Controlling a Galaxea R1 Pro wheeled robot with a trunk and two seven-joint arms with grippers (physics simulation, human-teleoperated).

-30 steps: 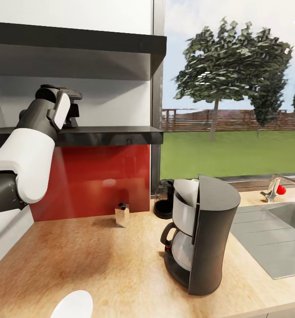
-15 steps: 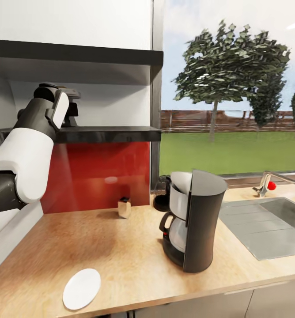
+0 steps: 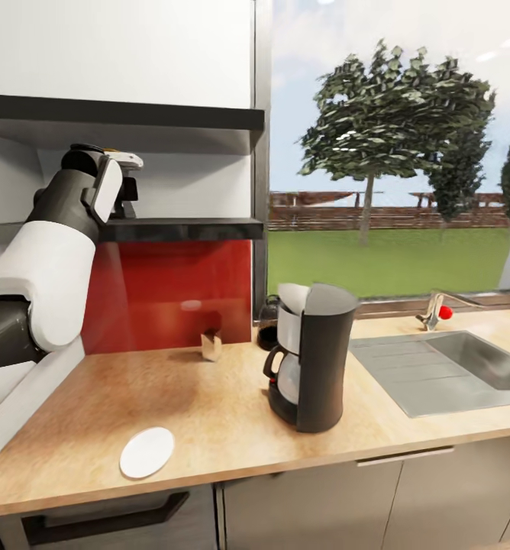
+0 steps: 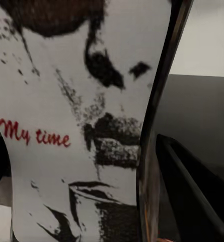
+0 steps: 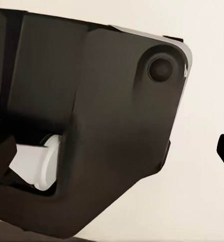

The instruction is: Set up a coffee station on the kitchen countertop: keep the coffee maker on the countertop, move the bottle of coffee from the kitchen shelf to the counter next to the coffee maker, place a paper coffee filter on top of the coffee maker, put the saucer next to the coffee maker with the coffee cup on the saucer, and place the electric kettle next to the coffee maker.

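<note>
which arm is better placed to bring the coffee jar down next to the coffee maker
Left. The left gripper is already up at the kitchen shelf, and its wrist view has the bottle of coffee label right up close. The coffee maker stands below on the countertop.

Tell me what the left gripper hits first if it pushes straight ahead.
Probably nothing new: the bottle of coffee already sits against the left gripper; past it, likely the wall over the kitchen shelf, though depth is unclear.

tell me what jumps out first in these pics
The tall dark coffee maker stands mid-countertop, a white filter at its top and the kettle behind it. The left arm reaches up to the black shelf, and its wrist view shows a pale label reading "My time" on the coffee bottle up close. A white saucer lies near the counter's front edge.
</note>
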